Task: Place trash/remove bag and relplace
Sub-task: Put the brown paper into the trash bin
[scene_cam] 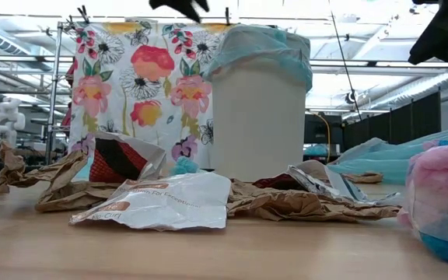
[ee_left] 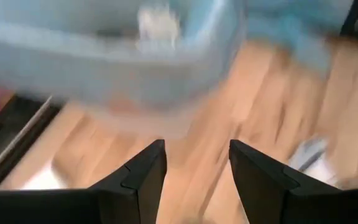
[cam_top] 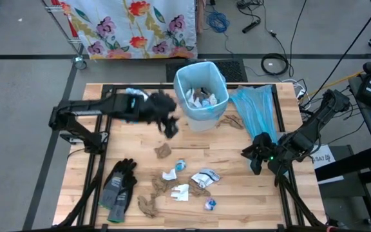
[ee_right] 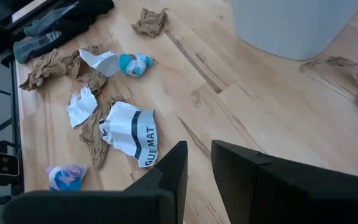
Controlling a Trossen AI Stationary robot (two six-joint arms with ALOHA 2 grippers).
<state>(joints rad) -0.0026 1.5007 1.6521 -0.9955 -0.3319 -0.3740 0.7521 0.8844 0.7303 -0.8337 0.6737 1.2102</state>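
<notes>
My left claw (cam_top: 169,125) hangs above the wooden counter (cam_top: 237,187) just at nine o'clock of the bin (cam_top: 200,90), its fingers (ee_left: 145,180) spread apart with nothing between them. My right claw (cam_top: 257,154) waits over the counter's three o'clock side, fingers (ee_right: 166,180) nearly together and gripping nothing.

The counter is pale butcher-block plank on a black frame. The bin, lined with a light blue bag (scene_cam: 259,47), stands at the twelve o'clock edge and already has scraps inside. A spare blue bag (cam_top: 256,106) lies flat just at three o'clock of it. The trash (cam_top: 185,183) is scattered across the counter's six o'clock half: brown paper wads, white scraps, wrappers with blue bits. Dark grey gloves (cam_top: 118,187) lie toward seven o'clock.

Beyond the counter, a floral cloth (scene_cam: 131,85) hangs on a metal rack, with grey floor and cables around it.
</notes>
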